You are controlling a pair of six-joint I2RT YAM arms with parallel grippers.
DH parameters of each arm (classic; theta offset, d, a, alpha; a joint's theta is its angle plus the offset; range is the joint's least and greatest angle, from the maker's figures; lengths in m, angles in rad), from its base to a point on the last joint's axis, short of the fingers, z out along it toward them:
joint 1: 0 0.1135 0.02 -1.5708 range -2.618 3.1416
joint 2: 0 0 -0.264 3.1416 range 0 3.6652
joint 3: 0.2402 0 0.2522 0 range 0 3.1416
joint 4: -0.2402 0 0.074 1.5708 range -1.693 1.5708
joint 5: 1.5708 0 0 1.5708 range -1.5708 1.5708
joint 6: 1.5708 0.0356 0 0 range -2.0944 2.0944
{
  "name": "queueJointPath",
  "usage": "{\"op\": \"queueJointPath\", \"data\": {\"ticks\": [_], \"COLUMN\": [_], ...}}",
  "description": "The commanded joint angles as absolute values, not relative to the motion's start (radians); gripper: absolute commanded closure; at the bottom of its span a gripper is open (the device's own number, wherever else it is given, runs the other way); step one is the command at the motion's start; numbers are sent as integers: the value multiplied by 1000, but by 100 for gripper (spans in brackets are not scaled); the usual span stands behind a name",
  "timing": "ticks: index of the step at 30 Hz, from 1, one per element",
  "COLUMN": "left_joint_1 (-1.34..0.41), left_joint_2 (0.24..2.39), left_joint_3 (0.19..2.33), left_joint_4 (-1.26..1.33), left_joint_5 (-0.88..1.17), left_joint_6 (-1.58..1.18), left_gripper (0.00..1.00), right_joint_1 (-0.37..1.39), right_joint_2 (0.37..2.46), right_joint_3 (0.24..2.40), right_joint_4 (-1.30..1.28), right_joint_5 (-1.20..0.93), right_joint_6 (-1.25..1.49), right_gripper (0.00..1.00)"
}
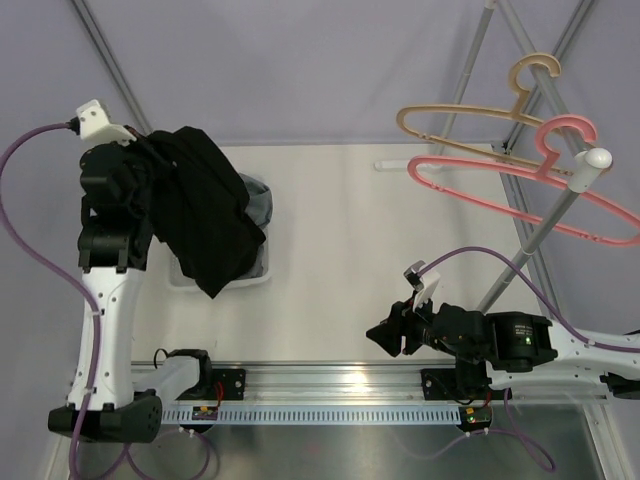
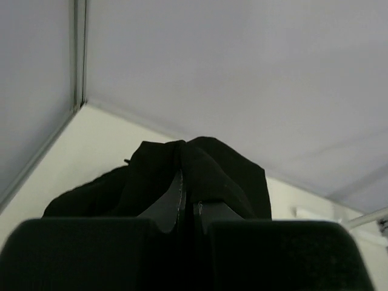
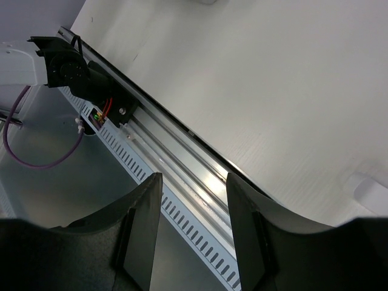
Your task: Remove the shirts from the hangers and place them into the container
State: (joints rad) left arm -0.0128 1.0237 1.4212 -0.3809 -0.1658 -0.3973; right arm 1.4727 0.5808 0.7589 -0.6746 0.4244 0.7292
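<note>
While our left gripper point(image 2: 188, 185) pinches the black shirt point(image 1: 205, 215), the cloth hangs over the container point(image 1: 186, 278).
Our left fingers point(image 2: 173, 200) are squeezed tight on the black cloth, and the shirt droops down across the container at the left of the table point(image 1: 340, 250). The grey shirt point(image 1: 257, 200) lies inside the container and peeks out beside the black one. Further right, our right gripper point(image 1: 386, 337) sits low near the metal rail point(image 1: 330, 378), with its fingers point(image 3: 142, 224) partly open and nothing between them. At the far right, the tan hanger point(image 1: 470, 118) and the pink hanger point(image 1: 520, 192) hang bare on the rack point(image 1: 540, 225).
</note>
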Motion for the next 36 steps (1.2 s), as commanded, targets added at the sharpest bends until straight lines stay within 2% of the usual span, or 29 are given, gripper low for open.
{"op": "queueJointPath", "data": {"ticks": [1,7,9,12,14,18,20,25,33,36], "left_joint_1": [6,49,51,78,83,84,92,164,331,382], "left_joint_2": [1127,1284,1313,1336,1339,1347,1345,1328,1263,1174], "left_joint_3": [1387,1356,1326,1245,1195,1092,1046,939,694,719], "left_joint_4": [-495,-513,-465,-288,-73,295,452,578,470,262], "left_joint_5": [-186,-6,130,400,585,773,804,786,736,663], "left_joint_6": [-422,-436,-452,-555,-662,-894,-1014,-1213,-1174,-1004], "left_gripper": [100,100,100,100,100,100,100,100,100,100], "right_joint_1": [1480,1480,1480,1480,1480,1480,1479,1480,1480,1480], "right_joint_2": [584,586,578,569,565,552,548,532,508,502], "right_joint_3": [805,819,815,807,805,796,796,795,778,772], "right_joint_4": [-638,-649,-652,-655,-658,-661,-661,-670,-675,-677], "right_joint_5": [439,449,453,456,457,457,454,454,457,454], "right_joint_6": [701,693,698,704,707,713,715,716,722,724], "right_gripper": [45,45,45,45,45,45,45,45,45,45]}}
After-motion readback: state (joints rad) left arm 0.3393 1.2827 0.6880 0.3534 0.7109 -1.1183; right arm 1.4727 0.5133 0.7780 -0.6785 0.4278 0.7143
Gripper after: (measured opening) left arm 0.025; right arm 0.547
